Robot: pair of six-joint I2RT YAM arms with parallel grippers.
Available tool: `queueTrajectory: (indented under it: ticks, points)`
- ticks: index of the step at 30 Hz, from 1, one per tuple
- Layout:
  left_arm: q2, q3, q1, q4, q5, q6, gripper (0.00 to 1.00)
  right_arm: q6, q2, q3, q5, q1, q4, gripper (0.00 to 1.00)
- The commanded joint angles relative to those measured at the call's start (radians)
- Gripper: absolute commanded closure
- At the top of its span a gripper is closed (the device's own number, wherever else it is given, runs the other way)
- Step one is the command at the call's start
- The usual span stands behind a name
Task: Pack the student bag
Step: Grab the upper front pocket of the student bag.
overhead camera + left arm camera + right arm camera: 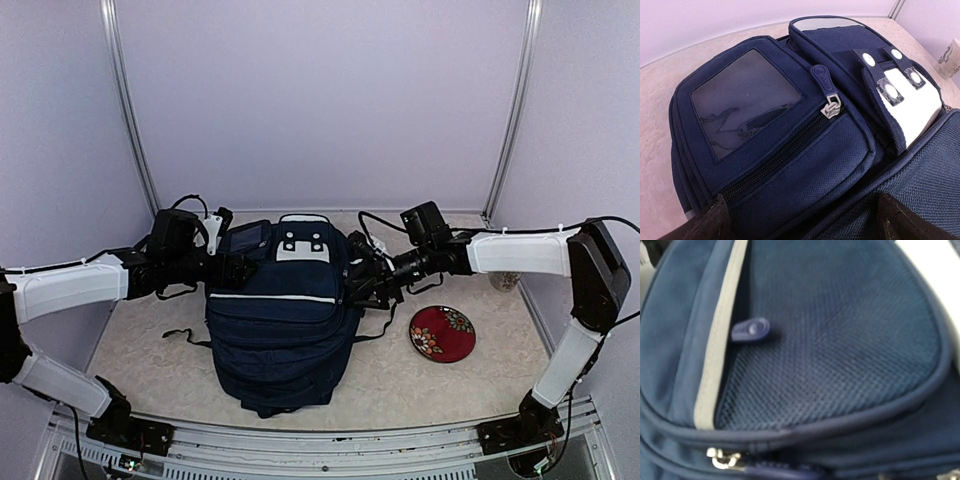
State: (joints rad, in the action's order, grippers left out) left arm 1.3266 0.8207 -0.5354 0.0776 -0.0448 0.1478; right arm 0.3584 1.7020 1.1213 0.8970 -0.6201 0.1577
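The student bag [285, 320], a large dark navy backpack with a white top patch [302, 242], lies in the middle of the table with its top towards the back. My left gripper [238, 268] is at the bag's upper left side. In the left wrist view it [810, 222] is open, and its dark fingers [715, 220] straddle a zipped side pocket [805, 165] with a clear window [745, 105]. My right gripper [362, 278] presses against the bag's upper right side. Its wrist view shows only blurred mesh fabric [830, 340], a grey stripe [715, 365] and a zip pull [751, 330]; its fingers are out of frame.
A red flower-patterned plate [442, 333] lies on the table right of the bag. A small pale object [505, 281] stands at the back right by the wall. Black straps [185, 338] trail out from both sides of the bag. Pale walls enclose the table.
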Motion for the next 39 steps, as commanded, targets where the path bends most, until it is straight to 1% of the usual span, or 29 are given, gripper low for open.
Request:
queueTrajectory:
  ticks: [1,4,8,13,19,24,27,28,29,33,35,37,39]
  points:
    - [0.014,-0.026,0.022,0.101,0.066,-0.041,0.01,0.025,-0.011,-0.025,-0.053,-0.023,-0.072,0.36]
    - [0.016,-0.025,0.022,0.099,0.056,-0.042,0.01,0.053,0.004,-0.016,-0.106,-0.046,-0.07,0.36]
    - [0.012,-0.026,0.023,0.098,0.053,-0.04,0.01,0.072,0.014,-0.009,-0.112,-0.063,-0.091,0.34]
    - [0.01,-0.024,0.022,0.101,0.048,-0.047,0.01,0.096,0.007,0.002,-0.128,-0.097,-0.036,0.36]
    - [0.005,-0.02,0.022,0.107,0.049,-0.049,0.01,0.076,-0.045,-0.011,-0.134,-0.131,-0.001,0.49]
    - [0.01,-0.012,0.022,0.118,0.053,-0.064,0.01,0.059,-0.071,-0.023,-0.219,-0.186,0.046,0.51]
    - [0.015,0.0,0.023,0.127,0.058,-0.066,0.01,0.035,-0.072,-0.019,-0.284,-0.201,0.058,0.54]
    - [0.017,0.003,0.023,0.128,0.057,-0.066,0.01,0.03,-0.072,-0.011,-0.297,-0.207,0.077,0.56]
    - [0.017,0.003,0.023,0.128,0.053,-0.067,0.01,0.027,-0.072,-0.002,-0.311,-0.215,0.086,0.6]
    - [0.011,0.001,0.022,0.126,0.057,-0.069,0.01,-0.001,-0.087,0.005,-0.344,-0.223,0.1,0.84]
    - [0.006,-0.002,0.023,0.126,0.057,-0.065,0.01,-0.03,-0.101,-0.003,-0.363,-0.224,0.102,0.94]
    - [0.0,-0.003,0.022,0.124,0.058,-0.06,0.01,-0.064,-0.116,-0.012,-0.373,-0.224,0.107,1.0]
    - [-0.004,-0.005,0.022,0.121,0.055,-0.054,0.01,-0.106,-0.136,-0.03,-0.367,-0.227,0.104,1.0]
